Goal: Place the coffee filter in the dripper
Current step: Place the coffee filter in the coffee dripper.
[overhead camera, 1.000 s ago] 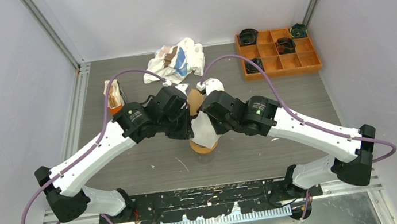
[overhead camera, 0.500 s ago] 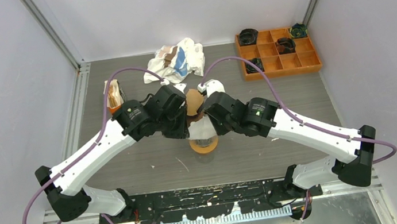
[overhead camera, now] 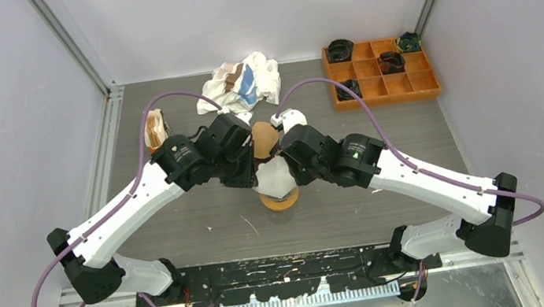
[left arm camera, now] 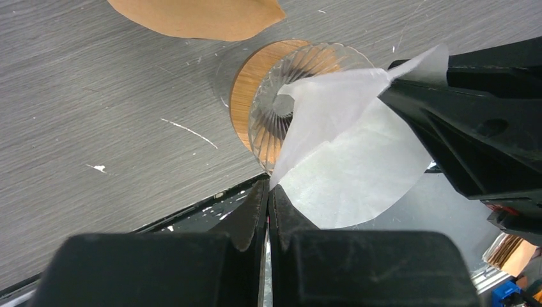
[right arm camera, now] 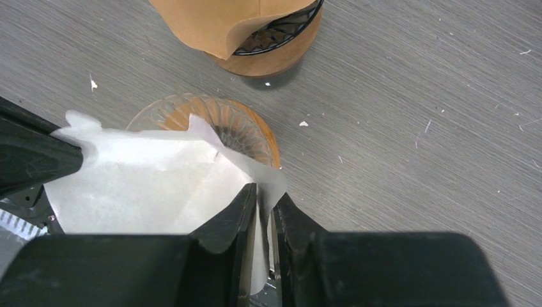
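Note:
The white paper coffee filter (overhead camera: 275,177) hangs between both grippers, just above the glass dripper on its round wooden base (overhead camera: 280,201). My left gripper (overhead camera: 254,173) is shut on the filter's left edge; in the left wrist view its jaws (left arm camera: 268,190) pinch the paper (left arm camera: 348,166) over the dripper (left arm camera: 275,109). My right gripper (overhead camera: 291,168) grips the right edge; in the right wrist view its jaws (right arm camera: 263,195) stand narrowly apart with paper (right arm camera: 140,179) between them. The dripper (right arm camera: 224,121) lies partly under the filter.
A second dripper holding a brown filter (overhead camera: 263,135) stands just behind the grippers, also in the right wrist view (right arm camera: 230,22). A crumpled cloth (overhead camera: 240,82) lies at the back. An orange compartment tray (overhead camera: 383,87) sits back right. A holder of brown filters (overhead camera: 155,129) stands left.
My left gripper shifted slightly sideways with the filter. The filter stayed above the dripper, between the grippers.

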